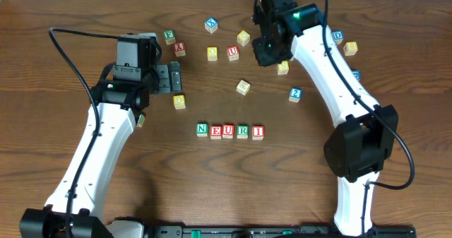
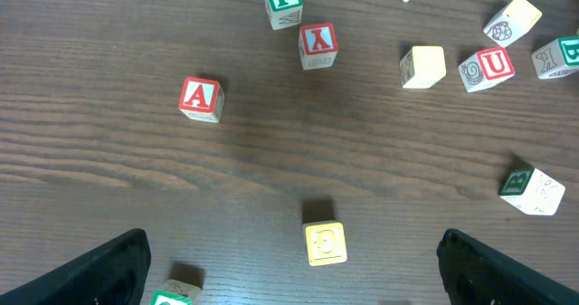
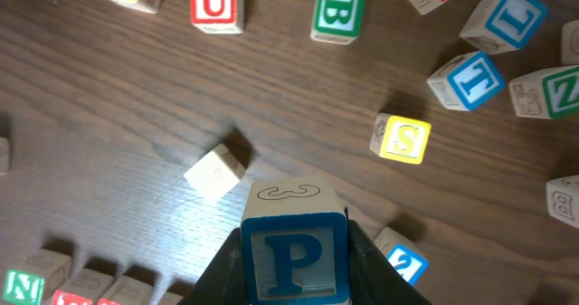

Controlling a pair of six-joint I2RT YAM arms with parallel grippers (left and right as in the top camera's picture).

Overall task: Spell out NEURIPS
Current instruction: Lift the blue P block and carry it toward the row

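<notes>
Above the table (image 1: 56, 5), right claw (image 1: 267, 53) grips P cube (image 3: 294, 255) (left claw (image 1: 174, 78) gaping).

Cube row (image 1: 229, 131): N E U R I. P cube (image 3: 294, 260): blue P. S cube (image 3: 401, 138): yellow S. A cube (image 2: 200, 98): red A.

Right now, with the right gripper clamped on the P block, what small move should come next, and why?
Probably carry the P cube in the right gripper over to the open end of the row, just right of the I cube, then lower it. The row reads N, E, U, R, I, so P comes next, and the jaws are closed on it.
</notes>
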